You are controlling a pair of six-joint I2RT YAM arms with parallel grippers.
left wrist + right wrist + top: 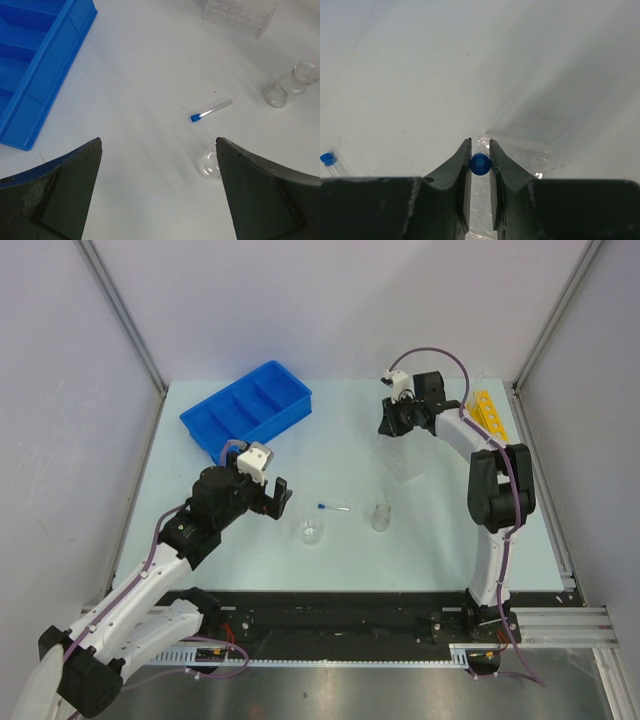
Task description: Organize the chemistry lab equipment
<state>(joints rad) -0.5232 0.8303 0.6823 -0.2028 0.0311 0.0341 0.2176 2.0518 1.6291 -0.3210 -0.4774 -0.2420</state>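
Left gripper (159, 141): fingers fully apart, holding nothing, above the table. Beaker (209, 164) at its 4 o'clock, loose blue-capped tube (211, 110) at its 3 o'clock.
Right gripper (480, 146): fingers clamped on held blue-capped tube (480, 163), over clear plate (535, 160), at the table's 1 o'clock.

**Robot test cell, dressed as a chemistry bench**

Closed bay. Plain pale walls (330, 300) on three sides, aluminium posts (120, 315) at the back corners. One pale table (340, 455) fills the floor of it.

Two white-and-black arms are bolted to a black rail (340, 620) at the near edge: left arm (150, 585), right arm (495, 500). Purple cables (438, 352) loop along both.

Lab ware is spread on the table: blue tray (247, 410), yellow rack (488, 412), beaker (312, 531), vial (381, 517), capped tube (335, 507), clear well plate (240, 15). A research rig, not a working wet lab.
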